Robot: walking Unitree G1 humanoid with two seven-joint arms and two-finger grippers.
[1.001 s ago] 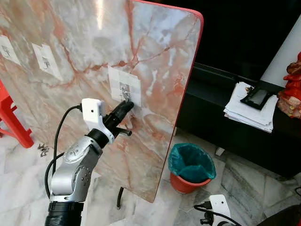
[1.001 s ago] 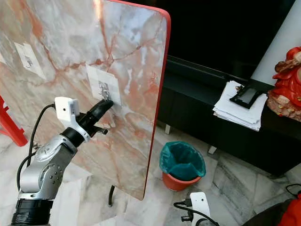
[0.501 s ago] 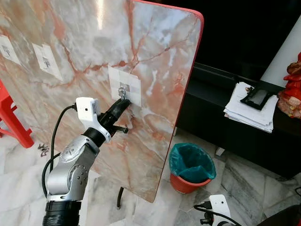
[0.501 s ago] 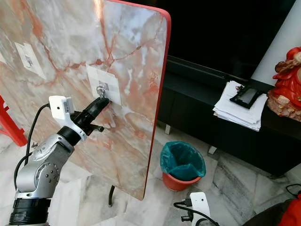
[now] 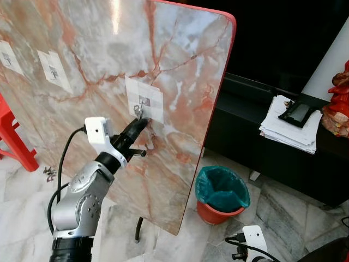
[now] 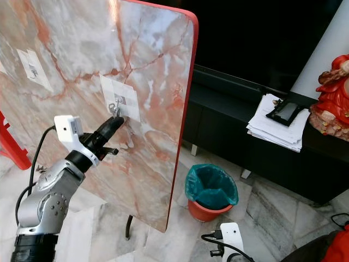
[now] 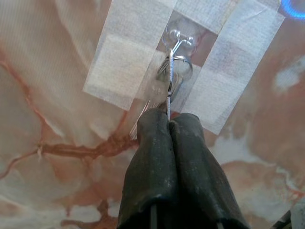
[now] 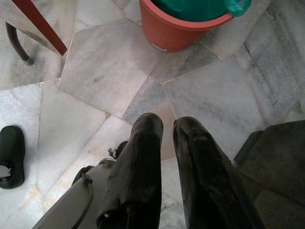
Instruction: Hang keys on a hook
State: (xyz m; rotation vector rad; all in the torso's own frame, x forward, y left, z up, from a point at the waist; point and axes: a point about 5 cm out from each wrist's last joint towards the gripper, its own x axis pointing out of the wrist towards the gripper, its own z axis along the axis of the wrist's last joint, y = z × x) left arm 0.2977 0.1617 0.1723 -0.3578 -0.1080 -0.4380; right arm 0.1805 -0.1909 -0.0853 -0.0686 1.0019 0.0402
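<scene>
A marble-patterned board (image 5: 180,82) with a red edge fills the upper left of the frame, tilted up on its side. A white taped patch (image 5: 145,99) sits near its centre, with a small metal hook (image 7: 177,39) in the middle of it. The left gripper (image 5: 138,125) reaches up to that patch, its jaws closed together on the keys (image 7: 167,85), whose ring sits at the hook. In the left wrist view the ring appears looped over the hook, though the keys are blurred. The right gripper (image 8: 164,125) hangs at the lower right of the frame above the stone floor (image 8: 95,71), jaws slightly apart and holding nothing. A red bin (image 5: 221,194) with a green liner stands beside the board.
</scene>
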